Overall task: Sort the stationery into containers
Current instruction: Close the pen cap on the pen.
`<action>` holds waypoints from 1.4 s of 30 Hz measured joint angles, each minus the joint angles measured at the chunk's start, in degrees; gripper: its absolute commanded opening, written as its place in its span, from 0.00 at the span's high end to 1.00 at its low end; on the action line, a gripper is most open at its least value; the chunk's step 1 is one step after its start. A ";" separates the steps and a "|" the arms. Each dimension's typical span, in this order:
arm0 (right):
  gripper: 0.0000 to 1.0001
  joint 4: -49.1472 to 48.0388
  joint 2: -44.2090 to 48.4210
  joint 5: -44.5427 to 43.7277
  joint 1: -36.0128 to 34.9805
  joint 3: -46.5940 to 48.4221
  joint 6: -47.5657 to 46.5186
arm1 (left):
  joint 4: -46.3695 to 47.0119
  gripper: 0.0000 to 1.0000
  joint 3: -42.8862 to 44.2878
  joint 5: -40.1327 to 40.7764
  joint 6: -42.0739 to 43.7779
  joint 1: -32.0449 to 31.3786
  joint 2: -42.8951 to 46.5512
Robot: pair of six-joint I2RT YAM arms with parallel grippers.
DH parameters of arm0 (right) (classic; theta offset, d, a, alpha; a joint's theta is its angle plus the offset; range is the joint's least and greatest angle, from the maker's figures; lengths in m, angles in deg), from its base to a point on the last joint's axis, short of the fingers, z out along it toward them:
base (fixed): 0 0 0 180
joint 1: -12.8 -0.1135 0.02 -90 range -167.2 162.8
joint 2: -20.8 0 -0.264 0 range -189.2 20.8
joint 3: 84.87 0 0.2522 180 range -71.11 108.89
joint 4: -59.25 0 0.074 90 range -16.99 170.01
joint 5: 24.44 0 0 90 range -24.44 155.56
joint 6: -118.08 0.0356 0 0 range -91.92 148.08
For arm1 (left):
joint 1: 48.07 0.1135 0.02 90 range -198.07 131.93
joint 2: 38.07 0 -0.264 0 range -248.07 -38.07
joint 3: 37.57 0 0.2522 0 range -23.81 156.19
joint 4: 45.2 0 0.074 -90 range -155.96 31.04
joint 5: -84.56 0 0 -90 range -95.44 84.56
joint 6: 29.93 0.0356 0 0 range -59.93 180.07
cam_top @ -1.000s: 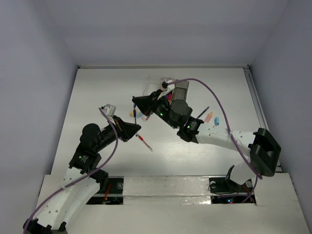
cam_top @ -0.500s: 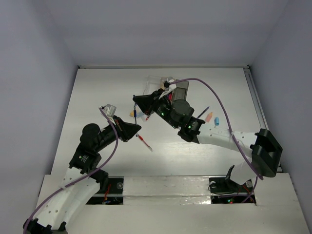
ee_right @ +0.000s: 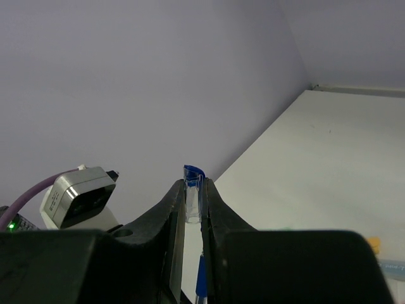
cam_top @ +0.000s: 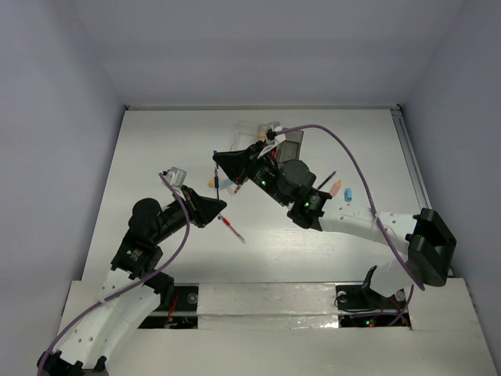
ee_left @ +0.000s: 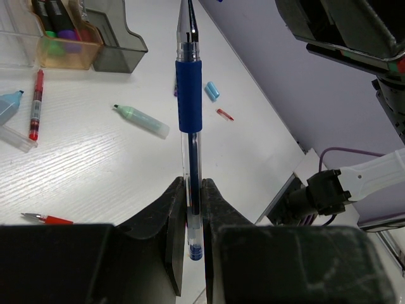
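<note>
My left gripper [ee_left: 193, 190] is shut on the lower end of a blue pen [ee_left: 189, 95], which stands upright above the table and shows as a thin blue line [cam_top: 218, 184] in the top view. Directly over the pen's tip, my right gripper [ee_right: 192, 188] is shut on a clear pen cap [ee_right: 192, 193] with a blue end; the pen's barrel [ee_right: 201, 282] shows just below it. The clear [ee_left: 14, 38], tan-orange [ee_left: 63, 56] and dark grey [ee_left: 117, 39] containers stand in a row, with markers in the tan-orange one. The right arm hides part of them in the top view.
Loose on the table lie a red pen [ee_left: 36, 104], a green marker [ee_left: 142, 120], a light-blue piece [ee_left: 212, 90] and a small red piece [ee_left: 224, 114]. Another red pen [cam_top: 232, 227] lies near the left gripper [cam_top: 215, 207]. An orange piece [cam_top: 336, 188] lies beside the right arm.
The right arm has risen slightly, keeping the cap over the pen's tip. The left arm and the pen have not moved.
</note>
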 measured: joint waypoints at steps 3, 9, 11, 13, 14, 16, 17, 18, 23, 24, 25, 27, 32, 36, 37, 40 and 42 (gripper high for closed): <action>1.00 0.02 -0.02 -0.22 0.00 0.00 -0.04 | -0.02 1.00 0.00 0.22 0.00 0.00 0.79; 1.00 0.39 -0.28 -1.18 0.00 0.00 -0.46 | 0.00 1.00 0.00 0.63 0.00 0.00 1.88; 1.00 0.42 -0.66 -1.11 0.00 0.00 -0.46 | 0.00 1.00 0.00 0.63 0.00 0.00 1.86; 1.00 0.42 -1.18 -0.83 0.00 0.02 -0.42 | 0.00 1.00 0.00 0.66 0.00 -0.02 1.84; 1.00 0.42 -1.49 -0.59 0.00 0.02 -0.42 | 0.00 1.00 0.00 0.66 0.00 -0.13 1.79; 1.00 0.46 -2.16 -0.02 0.00 0.02 -0.39 | 0.00 1.00 0.00 0.63 0.00 -0.31 1.68; 1.00 0.48 -2.47 0.28 0.00 0.02 -0.37 | 0.00 1.00 0.00 0.66 0.00 -0.39 1.68; 1.00 0.46 -2.67 0.46 0.00 0.02 -0.33 | -0.07 1.00 0.00 0.66 -0.02 -0.42 1.66; 1.00 0.37 -2.80 0.72 0.00 0.02 -0.26 | -0.17 1.00 0.00 0.66 -0.02 -0.42 1.53; 1.00 0.37 -2.80 0.63 0.00 0.02 -0.31 | -0.17 1.00 0.00 0.66 -0.02 -0.42 1.46; 1.00 0.39 -2.80 0.55 0.00 0.02 -0.37 | -0.17 1.00 0.00 0.66 -0.02 -0.42 1.38; 1.00 0.37 -2.78 0.37 0.00 0.02 -0.50 | -0.17 1.00 0.00 0.66 -0.02 -0.42 1.33; 1.00 0.33 -2.47 0.33 0.00 0.02 -0.72 | -0.17 1.00 0.00 0.68 -0.02 -0.42 1.33; 1.00 0.33 -1.77 0.31 0.00 0.02 -0.81 | -0.13 1.00 0.00 0.68 -0.02 -0.42 1.33; 1.00 0.28 -1.53 0.31 0.00 0.02 -0.87 | -0.15 1.00 0.00 0.68 -0.02 -0.42 1.33; 1.00 -0.04 -1.01 0.35 0.00 0.02 -0.90 | -0.15 1.00 0.00 0.68 -0.04 -0.42 1.25; 1.00 -0.22 -0.90 0.39 -0.02 0.02 -0.87 | -0.13 1.00 0.00 0.68 -0.04 -0.42 1.22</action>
